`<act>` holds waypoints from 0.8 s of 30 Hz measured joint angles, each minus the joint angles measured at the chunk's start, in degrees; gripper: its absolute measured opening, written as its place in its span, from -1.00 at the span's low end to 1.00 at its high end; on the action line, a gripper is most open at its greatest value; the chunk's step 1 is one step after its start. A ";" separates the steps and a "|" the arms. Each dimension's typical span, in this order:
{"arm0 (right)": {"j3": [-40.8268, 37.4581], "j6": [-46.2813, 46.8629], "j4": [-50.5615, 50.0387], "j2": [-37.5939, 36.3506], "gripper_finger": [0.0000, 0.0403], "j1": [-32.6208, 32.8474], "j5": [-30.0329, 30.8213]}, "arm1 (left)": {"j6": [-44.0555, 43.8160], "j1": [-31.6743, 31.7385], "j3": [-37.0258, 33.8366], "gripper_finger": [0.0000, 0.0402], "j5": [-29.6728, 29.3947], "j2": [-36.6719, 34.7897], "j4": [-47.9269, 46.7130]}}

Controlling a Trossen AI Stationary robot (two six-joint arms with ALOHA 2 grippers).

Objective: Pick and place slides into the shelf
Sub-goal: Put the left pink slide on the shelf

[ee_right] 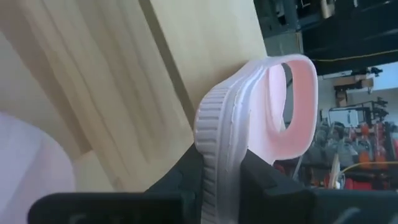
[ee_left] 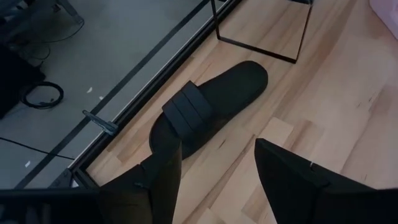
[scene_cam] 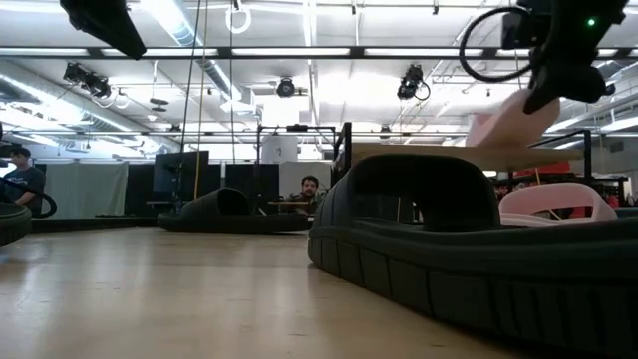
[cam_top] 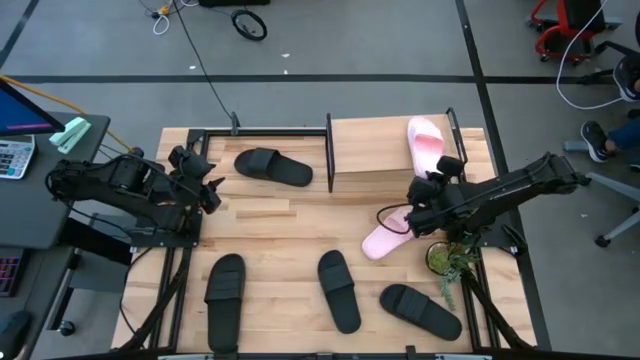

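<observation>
While the right gripper clamps a pink slide — the left gripper hangs spread above a black slide.

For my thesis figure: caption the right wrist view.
Right gripper clamps a pale pink ribbed-sole slide sandal by its edge beside a light wooden board.

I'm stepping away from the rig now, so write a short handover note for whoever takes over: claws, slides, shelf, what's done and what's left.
Right claw: shut on a pale pink slide, lifted over the shelf's top board.
Left claw: open, empty, above the table's left side, pointing at the black slide left of the shelf.
Done: no slide placed on the shelf's top board yet.
Left: place the held pink slide, then the other pink slide on the table and four black slides: the one beside the shelf and three along the front edge.
</observation>
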 joint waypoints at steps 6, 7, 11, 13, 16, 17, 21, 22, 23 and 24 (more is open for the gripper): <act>-1.42 0.55 0.02 -4.42 -0.71 -1.63 -0.56 | -3.88 0.00 0.00 0.04 -0.01 -0.01 0.04; -1.42 0.55 0.02 -5.29 -0.71 -2.31 -0.70 | -4.31 0.00 0.00 0.05 -0.02 -0.01 0.04; -1.42 -1.98 0.00 -8.40 -0.72 -5.46 -2.88 | -5.49 0.00 0.00 0.03 -0.04 -0.01 0.04; -1.42 -2.87 0.02 -9.12 -0.72 -6.91 -3.50 | -5.51 -0.01 0.00 0.01 -0.04 -0.01 0.04; -1.42 -3.30 0.00 -9.27 -0.72 -8.58 -3.76 | -5.50 0.00 0.00 0.00 -0.04 0.01 0.04; -1.42 -3.36 0.00 -9.24 -0.72 -9.00 -3.86 | -5.51 0.00 0.00 -0.01 -0.04 -0.01 0.04; -1.42 -3.52 0.04 -9.03 -0.73 -11.17 -5.07 | -5.51 0.00 0.00 0.00 -0.04 0.00 0.03; -1.42 -3.64 0.02 -9.03 -0.72 -11.64 -5.91 | -5.51 0.00 0.00 0.01 -0.04 -0.01 0.04; -1.42 -4.04 0.02 -9.03 -0.67 -12.01 -6.72 | -5.51 0.00 0.00 0.01 -0.06 0.01 0.04; -1.42 -4.63 0.01 -8.99 -0.60 -12.25 -7.36 | -5.51 0.00 0.00 0.01 -0.06 0.01 0.04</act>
